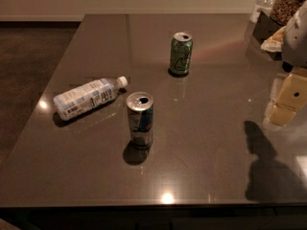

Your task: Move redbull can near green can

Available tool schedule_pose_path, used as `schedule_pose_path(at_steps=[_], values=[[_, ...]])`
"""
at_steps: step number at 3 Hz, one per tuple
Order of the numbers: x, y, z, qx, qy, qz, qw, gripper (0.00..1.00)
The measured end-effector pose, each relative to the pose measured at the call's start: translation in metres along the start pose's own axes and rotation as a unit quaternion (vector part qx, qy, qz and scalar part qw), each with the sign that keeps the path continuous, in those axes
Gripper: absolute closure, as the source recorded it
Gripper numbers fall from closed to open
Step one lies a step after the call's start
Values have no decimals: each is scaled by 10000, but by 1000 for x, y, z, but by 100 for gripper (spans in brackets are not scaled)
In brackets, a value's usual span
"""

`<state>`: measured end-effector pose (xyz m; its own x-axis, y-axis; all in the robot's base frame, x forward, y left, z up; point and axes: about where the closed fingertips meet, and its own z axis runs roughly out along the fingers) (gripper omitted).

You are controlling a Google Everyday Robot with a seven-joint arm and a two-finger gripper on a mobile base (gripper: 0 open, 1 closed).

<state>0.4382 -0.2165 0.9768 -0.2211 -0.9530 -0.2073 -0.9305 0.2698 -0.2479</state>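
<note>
The redbull can (140,119), slim, silver and blue with an opened silver top, stands upright near the middle of the dark table (206,143). The green can (181,53) stands upright farther back and a little to the right, well apart from it. My gripper (284,104), cream-coloured, hangs at the right edge of the view above the table, far to the right of both cans and holding nothing that I can see. Its shadow falls on the table below it.
A clear plastic bottle (88,97) with a white cap lies on its side left of the redbull can. Containers and snack items (276,18) stand at the table's back right corner. The table's front edge runs along the bottom, with brown carpet to the left.
</note>
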Motion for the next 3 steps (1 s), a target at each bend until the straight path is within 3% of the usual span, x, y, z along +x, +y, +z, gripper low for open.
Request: schedule_pose_path(at_steps=[1, 2, 3], values=[[0, 0, 0, 1, 0, 0, 10000, 0], [-14, 2, 5, -56, -311, 3, 9995, 0], [-44, 11, 16, -150, -898, -89, 9958, 0]])
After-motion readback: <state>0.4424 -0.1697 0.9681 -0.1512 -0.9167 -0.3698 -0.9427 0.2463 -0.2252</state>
